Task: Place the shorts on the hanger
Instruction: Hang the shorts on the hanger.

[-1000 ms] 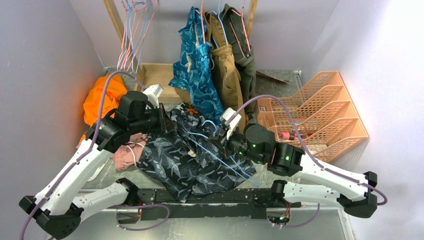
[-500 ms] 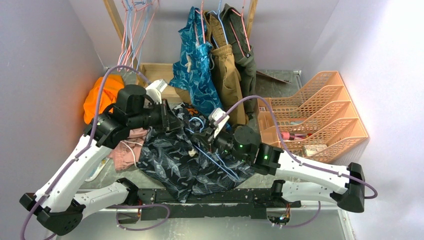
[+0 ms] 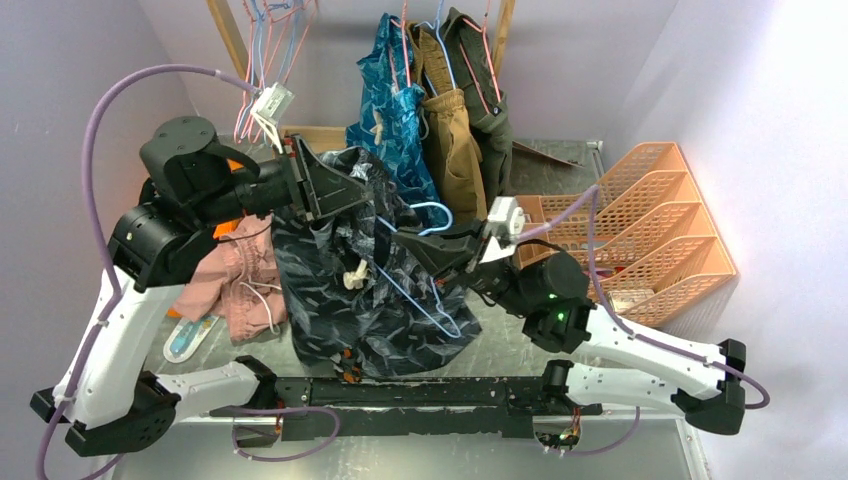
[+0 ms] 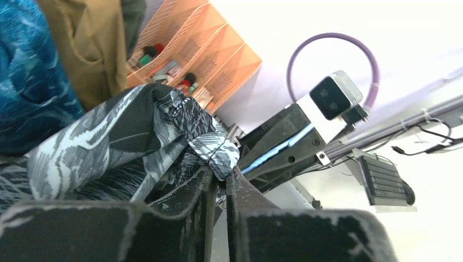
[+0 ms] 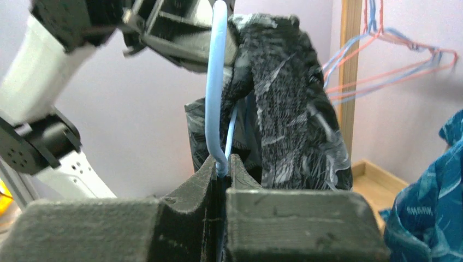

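Note:
The dark shorts [image 3: 350, 280] with the grey leaf print hang in the air from my left gripper [image 3: 362, 198], which is shut on a fold of the fabric. In the left wrist view the fold [image 4: 210, 144] sits pinched between the jaw tips of the left gripper [image 4: 219, 177]. My right gripper [image 3: 408, 242] is shut on the light-blue wire hanger [image 3: 425, 300], whose hook [image 3: 436, 210] points up and whose lower wires lie against the shorts. In the right wrist view the hanger [image 5: 214, 82] rises from the right gripper [image 5: 221, 164], with the shorts [image 5: 289, 109] just behind.
Teal patterned shorts [image 3: 395, 120], tan and olive garments [image 3: 460, 140] hang on the back rail. Spare pink and blue hangers [image 3: 265, 60] hang at back left. A pink garment [image 3: 235, 285] lies at the left. An orange file rack [image 3: 640, 230] stands at the right.
My left arm has risen and pulled the shorts up off the table, so they now hang. My right gripper has lifted the hanger and turned toward the shorts.

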Tool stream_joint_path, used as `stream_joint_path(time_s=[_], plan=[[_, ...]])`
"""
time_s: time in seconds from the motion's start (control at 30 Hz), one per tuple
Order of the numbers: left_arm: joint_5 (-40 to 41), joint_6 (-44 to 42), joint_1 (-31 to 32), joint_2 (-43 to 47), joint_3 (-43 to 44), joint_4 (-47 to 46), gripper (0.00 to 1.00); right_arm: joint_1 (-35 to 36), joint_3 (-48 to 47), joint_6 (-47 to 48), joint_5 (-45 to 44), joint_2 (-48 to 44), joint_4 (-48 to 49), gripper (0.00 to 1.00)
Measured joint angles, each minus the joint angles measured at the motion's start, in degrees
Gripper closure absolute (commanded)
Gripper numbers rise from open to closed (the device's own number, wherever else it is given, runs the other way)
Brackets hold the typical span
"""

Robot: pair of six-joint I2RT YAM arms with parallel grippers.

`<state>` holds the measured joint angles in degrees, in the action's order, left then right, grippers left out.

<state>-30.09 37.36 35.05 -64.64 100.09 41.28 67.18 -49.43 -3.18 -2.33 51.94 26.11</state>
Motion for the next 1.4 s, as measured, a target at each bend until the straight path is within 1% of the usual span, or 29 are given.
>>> stream_joint_path(time_s=[0.1,0.17,0.23,0.33,0.43,0.5,0.6,0.73,0.77,0.8,0.83,0.93,1.03,1.07,1.23,1.3,1.4], plan=[[-1.8,0.6,0.0,0.8,-0.5,-3.1,0.72,-0.2,-0.1,-1.2,0.4,-1.1,3.5,1.0],[-2.8,1.1,0.0,1.6,-3.2,-5.0,0.65,-0.3,1.3,-2.4,0.5,-1.7,5.5,1.0],[-4.1,2.1,0.0,2.9,-8.2,-7.2,0.57,-0.5,3.9,-3.9,0.4,-2.5,7.3,1.0],[-5.4,3.4,0.0,2.9,-13.2,-8.9,0.52,-0.8,8.4,-6.0,0.1,-3.3,8.3,1.0],[-6.0,4.1,0.0,1.1,-15.5,-9.1,0.48,-1.4,11.1,-7.6,0.0,-3.3,8.5,1.0],[-6.0,4.2,0.0,0.5,-15.8,-9.0,0.42,-1.7,12.3,-8.9,0.0,-3.4,9.5,1.0],[-6.0,4.2,0.0,0.9,-15.3,-9.4,0.29,-2.2,13.6,-10.3,-0.1,-4.0,11.8,1.0],[-5.7,3.7,0.0,1.9,-12.6,-9.0,0.15,-2.9,15.0,-11.5,-0.4,-4.9,14.8,1.0],[-5.5,3.5,0.0,2.2,-11.8,-8.8,0.1,-3.0,15.1,-11.7,-0.5,-5.0,15.2,1.0],[-5.3,3.3,0.0,2.6,-11.1,-8.7,0.03,-3.2,15.1,-11.8,-0.5,-5.2,15.6,1.0],[-4.9,2.9,0.0,3.1,-10.2,-8.4,0.0,-3.4,15.2,-12.0,-0.4,-5.5,15.9,1.0],[-2.4,1.5,0.0,6.0,-8.8,-7.4,0.01,-3.8,15.2,-12.1,-0.4,-6.7,15.8,1.0],[3.4,-0.4,0.0,12.0,-10.2,-6.7,0.01,-3.9,15.1,-12.1,0.0,-9.1,14.6,1.0],[6.0,-0.9,0.1,15.1,-12.1,-7.0,0.0,-4.0,15.0,-12.1,0.3,-10.1,13.6,1.0],[17.0,-3.7,0.1,31.8,-25.2,-8.3,0.09,-4.2,12.1,-11.8,2.4,-14.3,5.6,1.0],[19.1,-5.5,0.1,35.3,-28.6,-8.8,0.12,-4.2,10.9,-11.7,3.0,-16.3,2.5,1.0],[20.3,-8.7,0.1,36.1,-31.5,-8.9,0.18,-4.2,10.4,-11.8,3.0,-19.7,-0.6,1.0]])
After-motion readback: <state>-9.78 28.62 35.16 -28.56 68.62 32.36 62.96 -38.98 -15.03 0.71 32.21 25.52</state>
